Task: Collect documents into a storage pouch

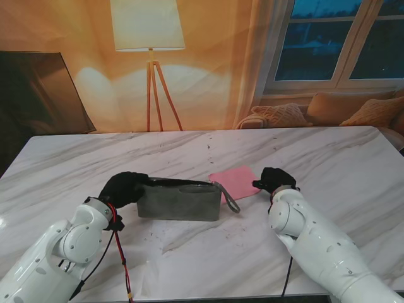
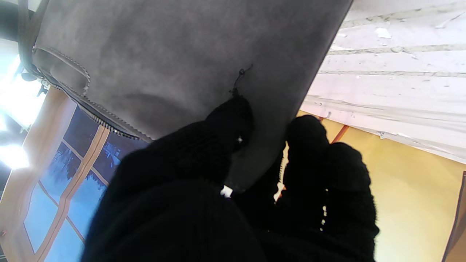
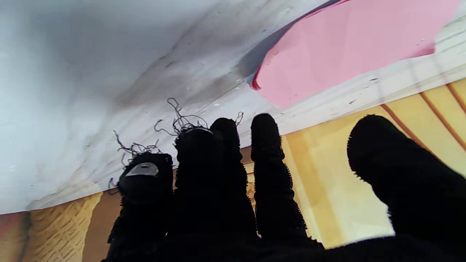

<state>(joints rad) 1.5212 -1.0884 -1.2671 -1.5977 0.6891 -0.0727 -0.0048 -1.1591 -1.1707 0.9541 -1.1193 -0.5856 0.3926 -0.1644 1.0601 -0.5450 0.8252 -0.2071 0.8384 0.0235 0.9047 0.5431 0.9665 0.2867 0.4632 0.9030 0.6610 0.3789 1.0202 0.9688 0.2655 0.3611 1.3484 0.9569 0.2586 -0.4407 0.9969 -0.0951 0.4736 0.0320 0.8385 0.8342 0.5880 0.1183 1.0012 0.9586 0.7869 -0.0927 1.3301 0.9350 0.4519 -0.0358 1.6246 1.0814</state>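
A grey felt pouch [image 1: 180, 201] stands on its long edge in the middle of the marble table [image 1: 328, 158], its zipped top open and a strap loop [image 1: 228, 197] hanging off its right end. My left hand [image 1: 124, 187], in a black glove, is shut on the pouch's left end; the left wrist view shows the thumb and fingers [image 2: 233, 127] pinching the grey felt [image 2: 174, 62]. A pink sheet [image 1: 235, 180] lies flat just right of the pouch. My right hand [image 1: 276, 178] is moving just above the table at the sheet's right edge, fingers [image 3: 265, 145] apart, holding nothing; the pink sheet [image 3: 349, 43] lies just beyond them.
A floor lamp [image 1: 150, 38] stands behind the table's far edge. A sofa with cushions [image 1: 353, 108] sits under the window at the back right. A dark screen [image 1: 38, 91] leans at the back left. A red cable [image 1: 121, 259] hangs by my left arm.
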